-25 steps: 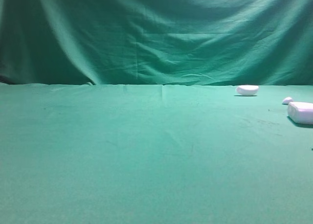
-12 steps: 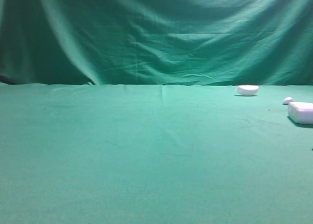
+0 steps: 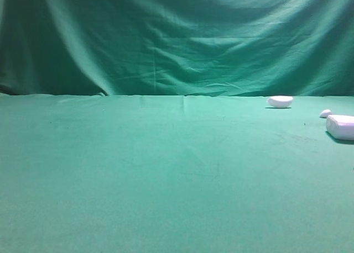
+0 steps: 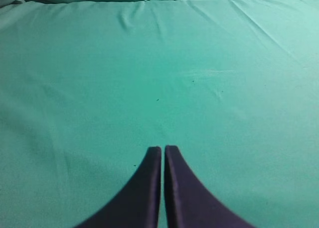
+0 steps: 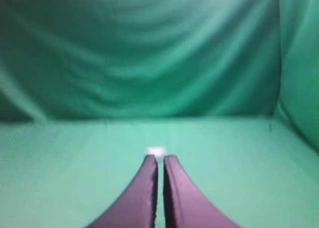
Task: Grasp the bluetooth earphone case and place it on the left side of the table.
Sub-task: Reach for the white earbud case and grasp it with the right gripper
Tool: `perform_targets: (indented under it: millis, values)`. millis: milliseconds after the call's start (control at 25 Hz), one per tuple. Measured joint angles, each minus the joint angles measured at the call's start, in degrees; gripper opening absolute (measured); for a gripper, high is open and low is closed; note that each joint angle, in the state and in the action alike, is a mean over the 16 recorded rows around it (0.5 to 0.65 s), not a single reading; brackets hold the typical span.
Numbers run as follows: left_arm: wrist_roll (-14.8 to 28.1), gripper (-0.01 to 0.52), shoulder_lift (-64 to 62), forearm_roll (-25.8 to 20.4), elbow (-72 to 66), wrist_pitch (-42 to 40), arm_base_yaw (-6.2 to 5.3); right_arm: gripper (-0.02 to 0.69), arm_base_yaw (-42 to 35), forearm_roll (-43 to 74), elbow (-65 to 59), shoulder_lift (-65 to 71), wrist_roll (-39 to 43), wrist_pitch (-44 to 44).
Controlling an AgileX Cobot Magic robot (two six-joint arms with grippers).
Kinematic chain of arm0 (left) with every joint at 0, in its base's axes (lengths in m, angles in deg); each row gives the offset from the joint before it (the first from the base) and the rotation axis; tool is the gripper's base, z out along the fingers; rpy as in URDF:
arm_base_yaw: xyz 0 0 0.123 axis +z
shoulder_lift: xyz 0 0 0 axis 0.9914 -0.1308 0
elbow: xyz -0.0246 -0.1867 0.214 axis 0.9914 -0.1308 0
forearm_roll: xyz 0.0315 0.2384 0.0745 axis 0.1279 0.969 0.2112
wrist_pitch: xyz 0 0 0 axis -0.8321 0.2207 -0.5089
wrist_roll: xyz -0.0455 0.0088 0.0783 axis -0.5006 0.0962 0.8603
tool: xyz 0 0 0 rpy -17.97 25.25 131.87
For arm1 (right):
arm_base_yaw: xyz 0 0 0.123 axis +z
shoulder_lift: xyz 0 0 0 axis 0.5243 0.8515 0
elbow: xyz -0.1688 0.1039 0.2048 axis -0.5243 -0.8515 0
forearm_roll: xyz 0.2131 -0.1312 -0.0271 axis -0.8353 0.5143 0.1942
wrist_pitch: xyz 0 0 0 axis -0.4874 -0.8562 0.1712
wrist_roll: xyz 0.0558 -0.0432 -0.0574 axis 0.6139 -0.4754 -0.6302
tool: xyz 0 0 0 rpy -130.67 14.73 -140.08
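Your green worktop (image 3: 138,170) carries 3 white things at right: case (image 3: 341,126), lump (image 3: 325,114), half-dome (image 3: 280,101).

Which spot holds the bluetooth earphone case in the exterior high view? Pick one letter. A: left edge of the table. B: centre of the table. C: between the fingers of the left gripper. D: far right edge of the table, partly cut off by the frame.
D: the bluetooth earphone case lies on the table at the far right edge, cut off by the frame, with a tiny white lump just behind it.
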Motion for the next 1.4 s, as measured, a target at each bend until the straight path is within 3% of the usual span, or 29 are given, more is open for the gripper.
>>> perform_targets:
  millis: [600, 1040, 1200, 1400]
  values:
    - [0.00, 0.000, 0.00, 0.00, 0.00, 0.00, 0.00, 0.000, 0.60, -7.28, 18.74, 30.95, -6.06, -22.98]
    - [0.00, 0.000, 0.00, 0.00, 0.00, 0.00, 0.00, 0.013, 5.86, -7.63, 32.42, 57.22, -8.93, -28.45]
    - [0.00, 0.000, 0.00, 0.00, 0.00, 0.00, 0.00, 0.100, 7.62, -7.51, 35.39, 64.80, -9.02, -26.91]
    - [0.00, 0.000, 0.00, 0.00, 0.00, 0.00, 0.00, 0.293, 8.38, -7.33, 38.00, 72.66, -8.34, -25.07]
